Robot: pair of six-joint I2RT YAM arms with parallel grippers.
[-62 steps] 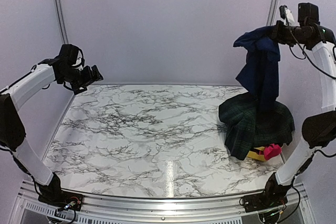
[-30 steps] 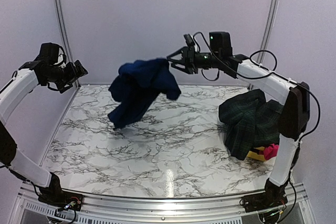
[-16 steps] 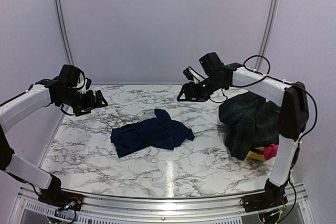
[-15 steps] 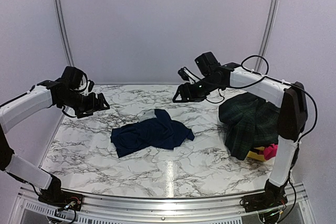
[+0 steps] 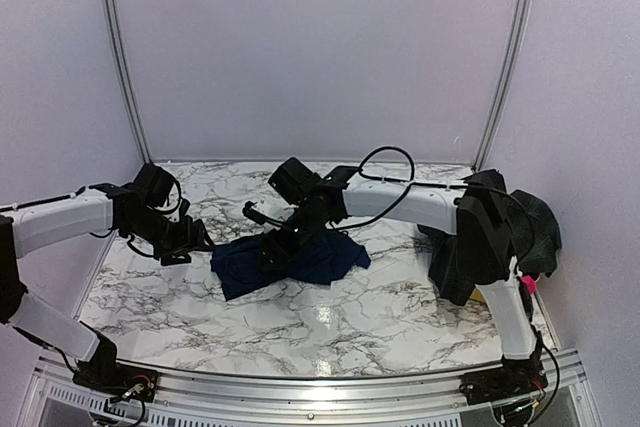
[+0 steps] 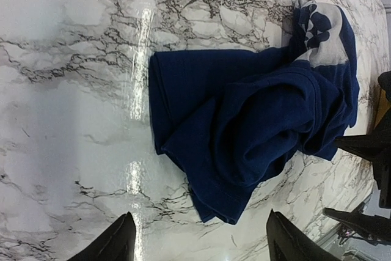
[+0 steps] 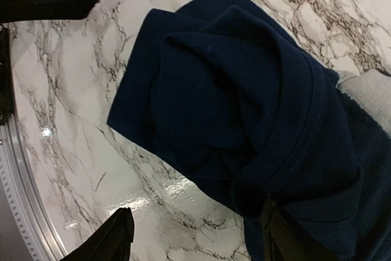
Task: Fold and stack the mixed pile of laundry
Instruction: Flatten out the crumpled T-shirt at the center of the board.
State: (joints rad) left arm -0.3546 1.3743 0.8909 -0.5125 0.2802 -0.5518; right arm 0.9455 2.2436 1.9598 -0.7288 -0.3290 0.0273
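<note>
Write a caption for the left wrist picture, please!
A crumpled navy-blue cloth lies on the marble table, just beyond the left arm's open fingers.

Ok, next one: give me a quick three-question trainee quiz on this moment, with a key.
1. True or false: the navy cloth lies crumpled on the table.
2. Where is the plaid garment? A) by the table's right edge. B) under the navy cloth. C) on the floor.
3. Are the left gripper and right gripper open or shut?

Key: 1 true. 2 A. 3 both open, the right one over the navy cloth.
</note>
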